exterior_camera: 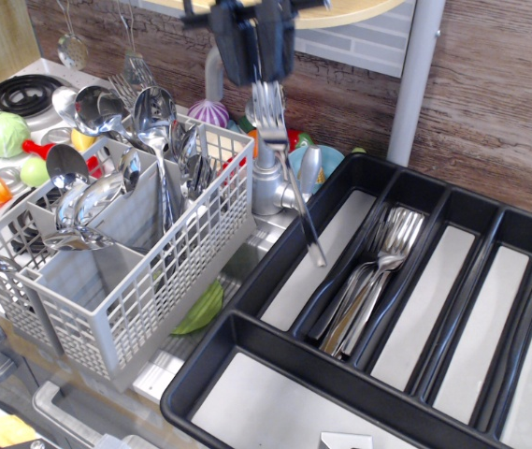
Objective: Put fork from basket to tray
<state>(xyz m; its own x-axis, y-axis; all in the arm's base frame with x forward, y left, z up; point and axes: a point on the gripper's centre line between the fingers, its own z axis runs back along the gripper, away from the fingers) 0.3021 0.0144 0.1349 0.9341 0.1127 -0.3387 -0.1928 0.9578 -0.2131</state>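
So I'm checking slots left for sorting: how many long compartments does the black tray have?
5 long parallel compartments in the tray, side by side from left to right: first empty, second holding forks, the rest empty. The rightmost is cut by the frame, so more may be hidden.

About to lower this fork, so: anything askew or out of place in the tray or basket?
Nothing is spilled or damaged. The fork hangs tines-up and tilted from the gripper, its handle tip over the tray, near the first long slot, left of the forks already stowed.

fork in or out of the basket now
Out: the claw holds the fork by its prongs, clear of the basket.
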